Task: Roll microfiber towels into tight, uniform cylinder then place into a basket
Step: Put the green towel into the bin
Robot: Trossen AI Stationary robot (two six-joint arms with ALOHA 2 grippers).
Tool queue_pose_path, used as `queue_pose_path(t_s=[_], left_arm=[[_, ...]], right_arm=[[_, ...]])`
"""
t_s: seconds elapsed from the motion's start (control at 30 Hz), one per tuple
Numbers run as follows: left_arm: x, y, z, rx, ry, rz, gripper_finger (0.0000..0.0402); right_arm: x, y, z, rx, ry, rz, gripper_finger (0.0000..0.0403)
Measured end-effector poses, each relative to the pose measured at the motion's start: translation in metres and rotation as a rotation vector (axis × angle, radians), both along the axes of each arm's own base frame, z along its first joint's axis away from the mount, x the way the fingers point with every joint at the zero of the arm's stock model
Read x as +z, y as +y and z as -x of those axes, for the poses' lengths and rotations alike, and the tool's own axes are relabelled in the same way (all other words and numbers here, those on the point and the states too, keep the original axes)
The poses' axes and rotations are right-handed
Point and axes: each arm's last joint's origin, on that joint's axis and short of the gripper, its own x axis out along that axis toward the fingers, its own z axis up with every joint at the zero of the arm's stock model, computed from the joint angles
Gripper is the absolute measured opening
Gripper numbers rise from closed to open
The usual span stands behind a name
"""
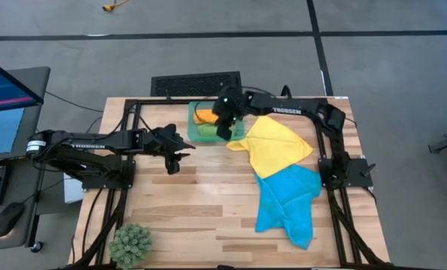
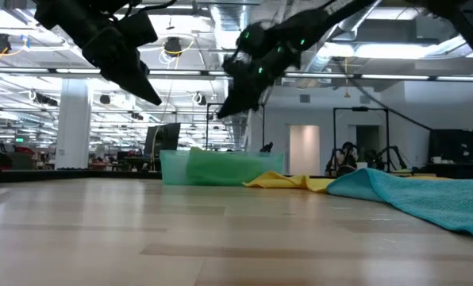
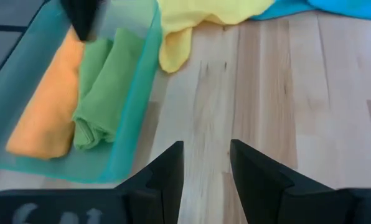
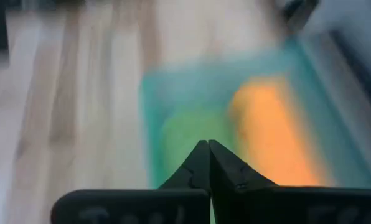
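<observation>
We are seeing the right gripper (image 1: pixel 223 132) hanging over the basket (image 1: pixel 238 135) at the far middle of the table (image 1: pixel 193 210), its fingers (image 4: pixel 201 165) pressed together with nothing between them. In the right wrist view those fingers are pointing down at the basket, where the orange towel (image 4: pixel 269 134) and the green towel (image 4: pixel 179 140) are lying side by side. Both are lying rolled up inside the basket, the orange one (image 3: pixel 45 109) against the outer wall and the green one (image 3: pixel 101 90) touching it on the side nearer the table's middle. The yellow towel (image 1: pixel 276 146) is lying unrolled on the table just to the right of the basket, one corner reaching the basket's wall. The blue towel (image 1: pixel 287 202) is lying crumpled nearer the front edge, its upper edge tucked against the yellow one. The left gripper (image 1: pixel 175 157) is waiting above bare wood to the left of the basket, its fingers (image 3: pixel 167 171) standing apart and holding nothing. In the low view both grippers are hanging clear above the tabletop, with the basket (image 2: pixel 221 167) sitting low behind them and the yellow (image 2: pixel 288 181) and blue (image 2: pixel 411 195) cloths spreading out to its right. A spiky green plant ball (image 1: pixel 130 244) is sitting at the table's front left corner, well apart from everything else.
</observation>
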Motion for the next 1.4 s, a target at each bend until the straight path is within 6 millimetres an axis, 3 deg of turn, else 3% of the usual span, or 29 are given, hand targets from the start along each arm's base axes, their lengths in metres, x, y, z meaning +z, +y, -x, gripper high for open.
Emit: queue_pose_path(t_s=[0.07, 0.27, 0.43, 0.6, 0.8, 1.03, 1.23, 1.4], left_arm=[[0.000, 0.000, 0.000, 0.007, 0.003, 0.005, 0.0123], [-0.002, 0.000, 0.002, 0.012, 0.030, 0.007, 0.0123], [-0.003, 0.001, 0.002, 0.030, 0.031, -0.007, 0.0123], [-0.003, 0.002, 0.002, 0.040, 0.038, -0.014, 0.0123], [-0.003, 0.002, 0.002, 0.046, 0.037, -0.023, 0.0123], [-0.003, 0.002, 0.002, 0.045, 0.044, -0.022, 0.0123], [-0.004, 0.002, 0.002, 0.045, 0.047, -0.022, 0.0123], [-0.005, 0.002, 0.003, 0.045, 0.060, -0.020, 0.0123]], right_arm=[[-0.012, 0.002, -0.011, 0.009, -0.006, -0.012, 0.0026], [-0.038, 0.001, -0.016, 0.019, 0.113, -0.053, 0.0006], [-0.039, -0.003, -0.022, 0.025, 0.087, -0.054, 0.0014], [-0.053, -0.008, -0.020, 0.005, 0.148, -0.060, 0.0005], [-0.046, -0.016, -0.024, -0.128, 0.099, -0.044, 0.0006], [-0.050, -0.015, -0.022, -0.131, 0.126, -0.047, 0.0007], [-0.012, -0.004, -0.029, -0.029, 0.018, 0.003, 0.0003], [-0.038, 0.013, -0.040, 0.038, 0.081, 0.016, 0.0003]])
